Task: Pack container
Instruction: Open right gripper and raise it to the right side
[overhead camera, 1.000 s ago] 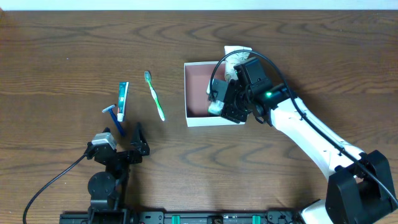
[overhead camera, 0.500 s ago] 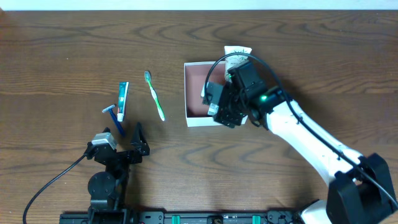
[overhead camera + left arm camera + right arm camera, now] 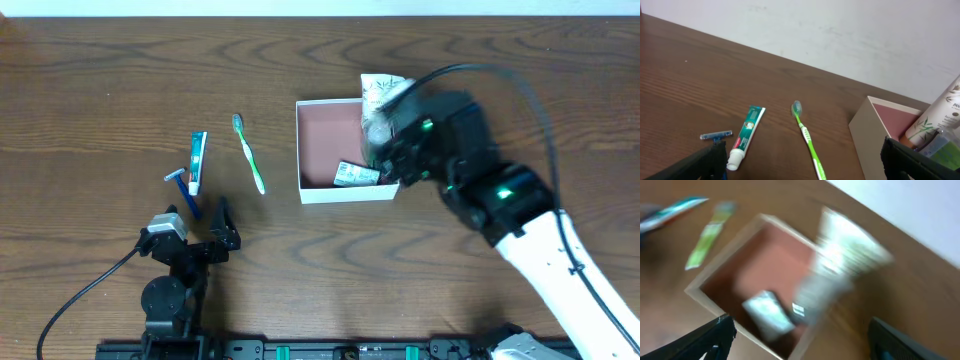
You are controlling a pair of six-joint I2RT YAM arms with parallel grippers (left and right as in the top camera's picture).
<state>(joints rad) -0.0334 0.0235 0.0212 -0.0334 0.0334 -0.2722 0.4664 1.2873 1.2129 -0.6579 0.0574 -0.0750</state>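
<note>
1. We are finding the container (image 3: 345, 193) on the bench (image 3: 100, 80), a little right of centre, with its open top facing up. A small green-and-white carton (image 3: 357, 174) is lying on its reddish floor against the near wall.
2. A white tube (image 3: 382, 92) with a leaf print is leaning at the far right corner of the container. We can see that its foot is inside the wall.
3. The right tool (image 3: 805, 335) is hovering over the container's right side and is blurred in both views. In the wrist view its fingers are standing wide apart with nothing between them, so we are reading it as open and empty.
4. The left tool (image 3: 207, 222) is sitting low near the robot's side of the bench, with jaws spread and nothing held.
5. A green toothbrush (image 3: 250, 155), a toothpaste tube (image 3: 197, 160) and a blue razor (image 3: 180, 180) are lying left of the container and outside it. The razor and toothpaste are just beyond the left tool.
6. We are judging the packing as partly done. The loose items are lying nearer the left arm, and the container is lying to that tool's right and farther out.
7. The toothbrush's long axis is running near-to-far with a slight slant, head away from the robot. A grasp would probably want the jaws set across that line.
</note>
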